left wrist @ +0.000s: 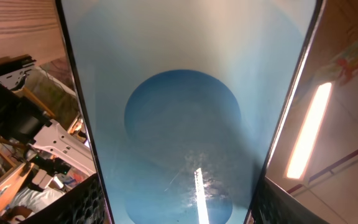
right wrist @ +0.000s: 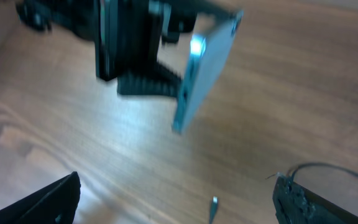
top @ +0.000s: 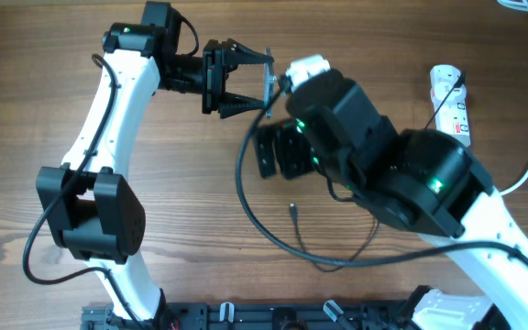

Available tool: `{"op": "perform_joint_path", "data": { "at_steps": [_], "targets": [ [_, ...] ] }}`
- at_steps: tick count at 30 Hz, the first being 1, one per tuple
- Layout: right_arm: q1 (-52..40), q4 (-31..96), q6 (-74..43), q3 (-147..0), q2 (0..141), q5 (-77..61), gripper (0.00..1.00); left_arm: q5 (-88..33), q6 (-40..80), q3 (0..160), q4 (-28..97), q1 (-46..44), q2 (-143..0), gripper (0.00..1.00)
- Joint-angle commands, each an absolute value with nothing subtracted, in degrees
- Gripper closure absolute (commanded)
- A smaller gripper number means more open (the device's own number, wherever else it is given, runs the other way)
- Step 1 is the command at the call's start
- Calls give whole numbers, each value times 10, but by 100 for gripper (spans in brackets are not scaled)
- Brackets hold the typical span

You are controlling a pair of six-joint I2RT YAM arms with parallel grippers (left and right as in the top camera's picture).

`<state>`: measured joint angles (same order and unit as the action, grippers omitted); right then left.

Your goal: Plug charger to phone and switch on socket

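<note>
Overhead: the left hand is closed on the phone, held on its edge above the bench. The right hand is wide open and empty. It is the closer one to the tip of the charger, which lies nearer, pointing near-far.
Left wrist: the phone screen fills the view.
Right wrist: the tip lies low, between the open fingers.

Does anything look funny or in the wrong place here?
Yes. The flat blue-screened phone stands on edge in the air, pinched by the left gripper, not lying flat. The thin black charger cable's small connector tip lies loose on the wooden table, unplugged.
</note>
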<state>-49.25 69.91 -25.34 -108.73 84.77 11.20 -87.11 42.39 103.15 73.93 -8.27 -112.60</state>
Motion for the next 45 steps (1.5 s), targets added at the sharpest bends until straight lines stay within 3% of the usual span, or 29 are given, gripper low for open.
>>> {"op": "perform_joint_path", "data": {
  "at_steps": [1, 11, 20, 24, 30, 33, 45],
  "targets": [
    [-495, 692, -270, -1119, 877, 159, 1, -894, 425, 1043, 739, -85, -1105, 40],
    [-495, 635, -288, -1119, 922, 191, 2, -893, 425, 1043, 740, -85, -1105, 40],
    [-495, 624, -321, -1118, 946, 244, 13, -894, 425, 1043, 740, -85, -1105, 40],
    [-495, 621, -321, -1118, 952, 244, 35, -903, 430, 1043, 740, -85, -1105, 40],
    [-495, 619, -319, -1118, 968, 244, 35, -903, 429, 1043, 740, -85, -1105, 40],
    [-495, 610, -319, -1118, 969, 244, 48, -903, 429, 1043, 740, -85, -1105, 40],
    [-495, 605, -316, -1118, 970, 259, 63, -903, 429, 1043, 740, -85, -1105, 40]
  ]
}}
